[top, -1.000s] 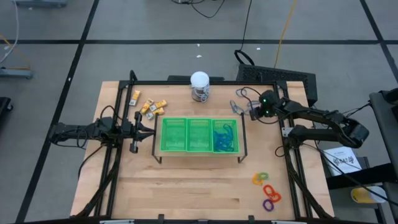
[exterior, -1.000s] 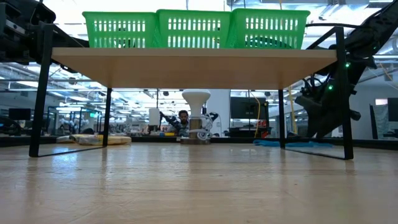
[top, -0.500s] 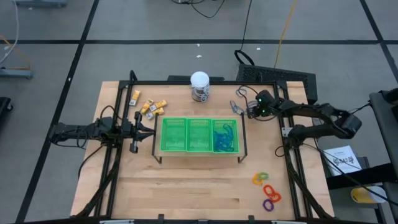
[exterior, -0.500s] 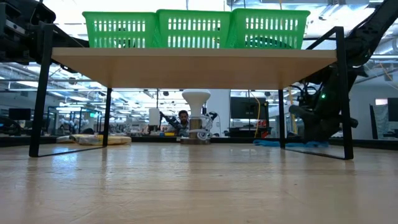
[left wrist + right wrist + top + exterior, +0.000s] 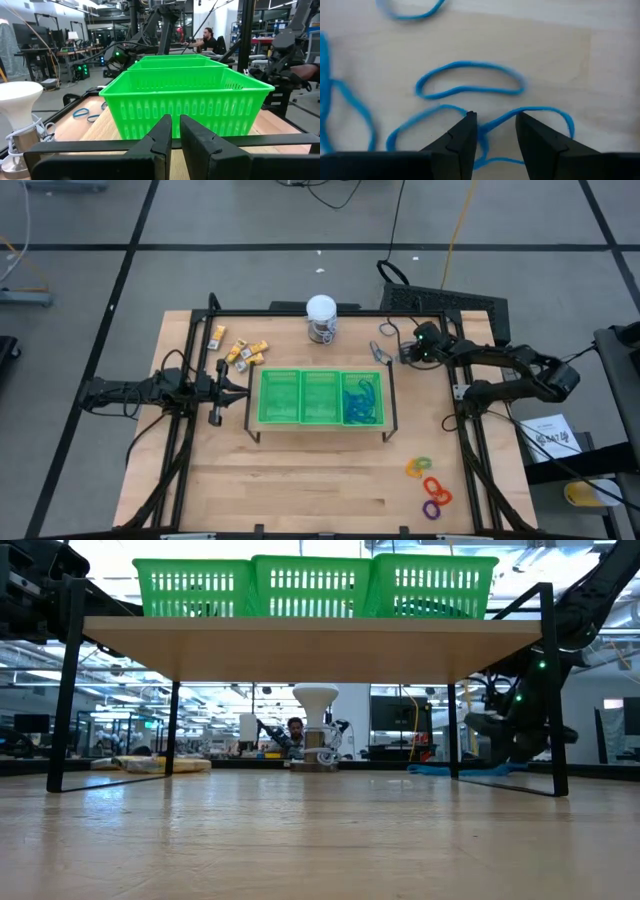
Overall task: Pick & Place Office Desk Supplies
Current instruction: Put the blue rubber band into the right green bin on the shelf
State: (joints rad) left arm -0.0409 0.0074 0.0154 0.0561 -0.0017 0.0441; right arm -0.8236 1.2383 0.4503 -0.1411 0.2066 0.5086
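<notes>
1. Some blue loops (image 5: 362, 402) have been put in one end part of the green tray (image 5: 300, 420).
2. More blue loops (image 5: 470, 84) are left on the table by the right gripper (image 5: 495, 131). Its jaws are held a little apart, low over a loop, with nothing gripped.
3. The colored rings (image 5: 428, 485) and the yellow blocks (image 5: 240, 350) are not yet sorted.
4. The left gripper (image 5: 175, 131) is kept shut and empty beside the tray.

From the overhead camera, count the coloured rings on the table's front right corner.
5: a green ring touching an orange one, two red rings closer to the front edge, and a purple ring nearest it. None appear hidden.
</notes>
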